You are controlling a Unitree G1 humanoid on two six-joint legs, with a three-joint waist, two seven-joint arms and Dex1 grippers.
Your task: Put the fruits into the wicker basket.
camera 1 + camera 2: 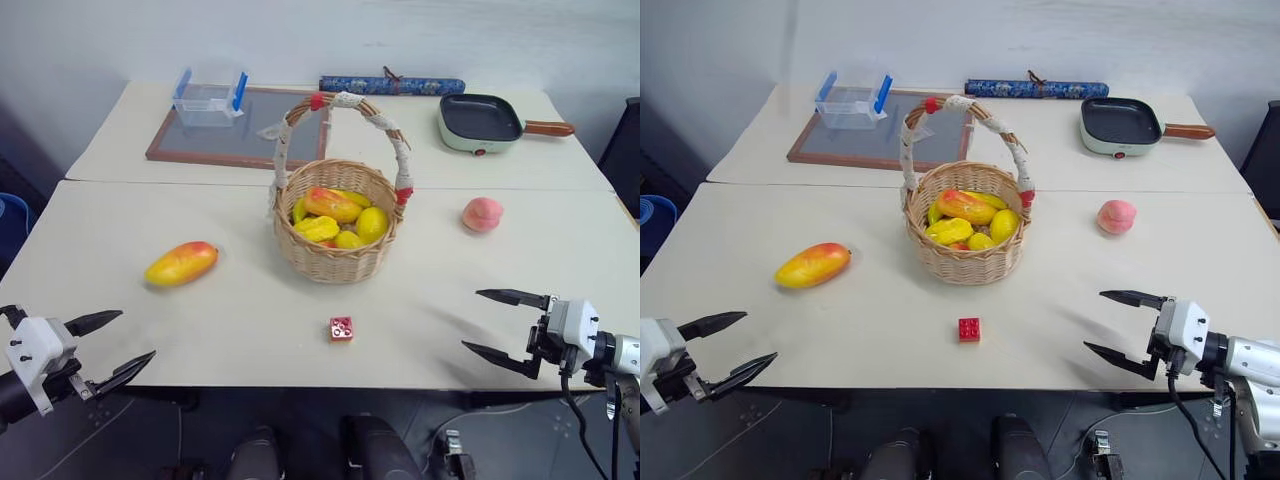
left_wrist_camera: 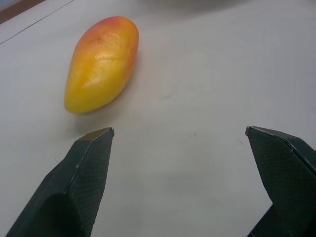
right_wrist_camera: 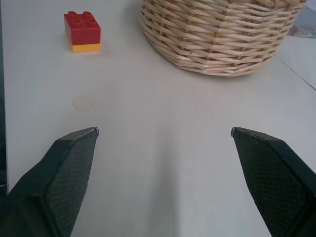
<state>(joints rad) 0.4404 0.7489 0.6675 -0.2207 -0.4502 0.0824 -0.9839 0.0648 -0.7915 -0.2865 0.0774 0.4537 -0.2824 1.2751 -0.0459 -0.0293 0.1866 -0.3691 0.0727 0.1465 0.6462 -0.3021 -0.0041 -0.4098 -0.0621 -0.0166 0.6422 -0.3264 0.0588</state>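
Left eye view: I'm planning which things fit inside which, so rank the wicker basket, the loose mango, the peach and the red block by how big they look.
1. wicker basket
2. mango
3. peach
4. red block, although it lies nearest the camera

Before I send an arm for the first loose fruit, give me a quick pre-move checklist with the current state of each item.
1. Left gripper fingers open, nothing held: ok.
2. Right gripper fingers open, nothing held: ok.
3. Elongated yellow-orange mango lying free on the white table, nothing touching it: ok.
4. Round pink-red peach free on the table, apart from the basket: ok.
5. Round tan wicker basket upright, room above the fruit already inside: ok.
6. Small red cube away from both fruits: ok.
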